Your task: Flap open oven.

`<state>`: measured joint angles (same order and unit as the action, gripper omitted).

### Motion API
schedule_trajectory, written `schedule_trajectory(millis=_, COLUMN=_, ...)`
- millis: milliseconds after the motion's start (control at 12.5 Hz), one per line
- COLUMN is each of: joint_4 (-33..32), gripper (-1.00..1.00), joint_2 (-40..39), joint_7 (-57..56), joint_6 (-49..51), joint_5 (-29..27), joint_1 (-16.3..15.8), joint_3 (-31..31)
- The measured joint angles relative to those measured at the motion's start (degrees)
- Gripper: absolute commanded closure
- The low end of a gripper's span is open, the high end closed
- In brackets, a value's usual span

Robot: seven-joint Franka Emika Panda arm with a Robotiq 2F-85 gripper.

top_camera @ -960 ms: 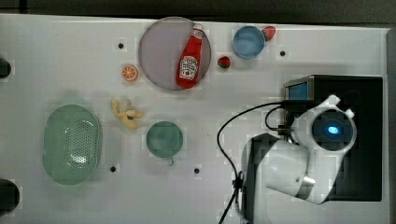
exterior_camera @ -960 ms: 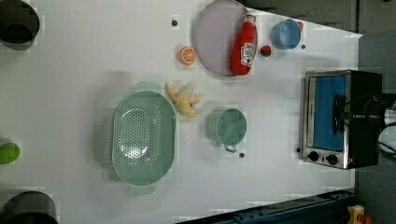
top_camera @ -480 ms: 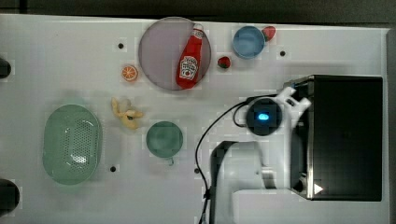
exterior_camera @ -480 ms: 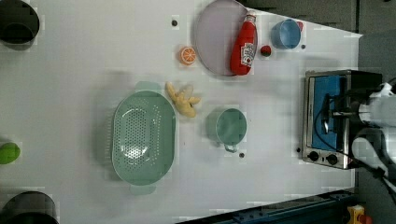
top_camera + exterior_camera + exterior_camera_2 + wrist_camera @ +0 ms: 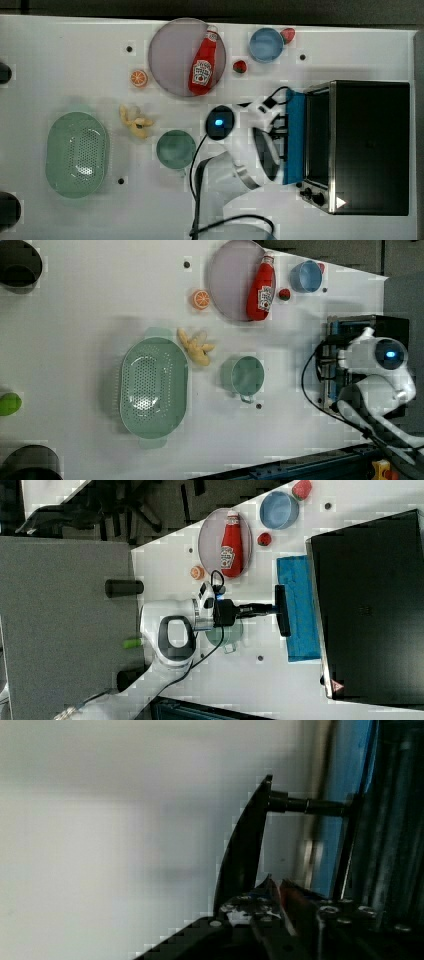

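The oven (image 5: 361, 146) stands at the top view's right, black-topped with a silver frame and two knobs (image 5: 312, 192). Its blue glass door (image 5: 295, 136) hangs flapped outward toward the table's middle. In the right view the door (image 5: 299, 609) slants out, partway down, with the dark bar handle (image 5: 283, 625) along its free edge. My gripper (image 5: 276, 609) is shut on that handle from the table side. The wrist view has the handle (image 5: 245, 852) just beyond my fingers (image 5: 292, 892), with blue glass (image 5: 350, 785) behind. In the left view my arm (image 5: 385, 360) covers much of the oven (image 5: 350, 322).
A green mug (image 5: 175, 149) sits close beside my arm. Farther along lie bananas (image 5: 135, 121), a green colander (image 5: 76, 154), an orange slice (image 5: 138, 77), a grey plate (image 5: 170, 55) with a ketchup bottle (image 5: 202, 62), and a blue bowl (image 5: 266, 45).
My arm has swung from above the oven out toward the table's middle. The door came down with it, and its blue glass now faces partly up.
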<state>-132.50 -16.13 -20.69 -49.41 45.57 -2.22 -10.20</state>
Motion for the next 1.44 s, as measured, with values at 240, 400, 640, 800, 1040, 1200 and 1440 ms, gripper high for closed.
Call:
schedule_trajectory(millis=240, joint_4=1.01, gripper=0.65, joint_2=-6.53, joint_7=13.10, joint_6=2.41, joint_5=8.73, joint_1=-2.77, joint_3=1.91)
schedule_trajectory(millis=400, joint_4=1.68, gripper=0.65, joint_2=-10.62, joint_7=19.42, joint_6=3.36, joint_5=11.89, joint_1=-4.69, joint_3=2.13)
schedule_trajectory(millis=640, joint_4=2.91, gripper=0.65, joint_2=-14.73, joint_7=24.79, joint_6=3.25, joint_5=13.29, joint_1=-6.12, joint_3=2.28)
schedule_trajectory(millis=800, joint_4=2.91, gripper=0.65, joint_2=-14.03, joint_7=25.45, joint_6=2.52, joint_5=13.29, joint_1=-6.64, joint_3=1.64)
schedule_trajectory(millis=1040, joint_4=2.01, gripper=0.65, joint_2=-11.33, joint_7=25.52, joint_6=0.62, joint_5=7.95, joint_1=-6.42, joint_3=1.52)
schedule_trajectory(millis=1200, joint_4=1.79, gripper=0.65, joint_2=-6.55, joint_7=25.65, joint_6=-0.67, joint_5=-1.51, joint_1=-6.49, joint_3=1.57)
schedule_trajectory(millis=1440, joint_4=2.13, gripper=0.65, joint_2=3.26, joint_7=25.65, joint_6=-0.08, joint_5=-15.02, joint_1=-6.47, joint_3=1.53)
